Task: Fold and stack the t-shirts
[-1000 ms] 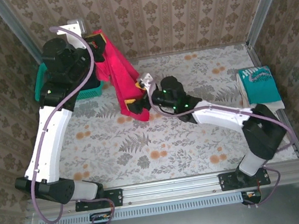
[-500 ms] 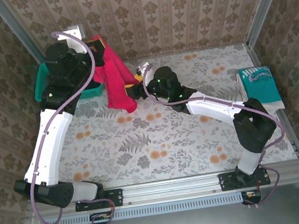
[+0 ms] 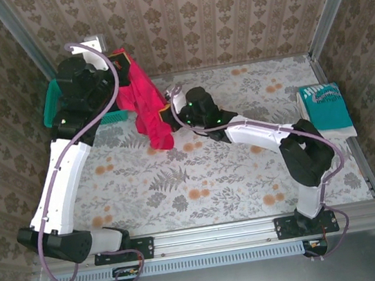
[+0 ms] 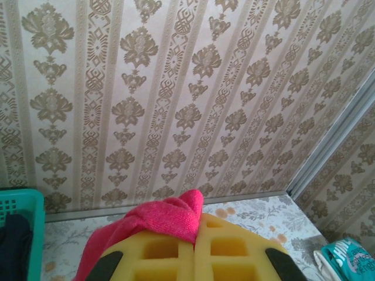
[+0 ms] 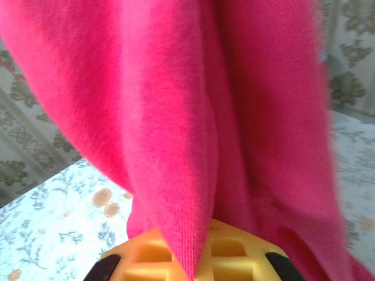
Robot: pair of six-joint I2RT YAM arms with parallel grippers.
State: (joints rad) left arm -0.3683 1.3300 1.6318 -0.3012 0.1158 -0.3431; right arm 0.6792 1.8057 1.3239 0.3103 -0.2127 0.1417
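The red-pink t-shirt (image 3: pixel 148 107) hangs in the air between both arms, above the back left of the table. My left gripper (image 3: pixel 118 58) is shut on its top corner high up near the wall; the cloth bunches over the yellow fingers (image 4: pixel 234 249). My right gripper (image 3: pixel 165 113) is shut on a lower fold of the same red-pink t-shirt (image 5: pixel 193 117), which drapes over the yellow pads (image 5: pixel 246 257). A folded teal t-shirt (image 3: pixel 325 107) with white print lies at the table's right edge. A dark navy-black shirt (image 4: pixel 13 246) sits inside the basket.
The teal plastic basket (image 3: pixel 53 107) stands at the back left, under the left arm. The patterned walls close in at the back and sides. A metal rail runs along the near edge. The flowered tabletop (image 3: pixel 200 180) stretches across the middle and front.
My right gripper has moved left and back toward the basket, and has just closed on the shirt's lower part. The hanging shirt now bunches shorter. The left gripper stays high.
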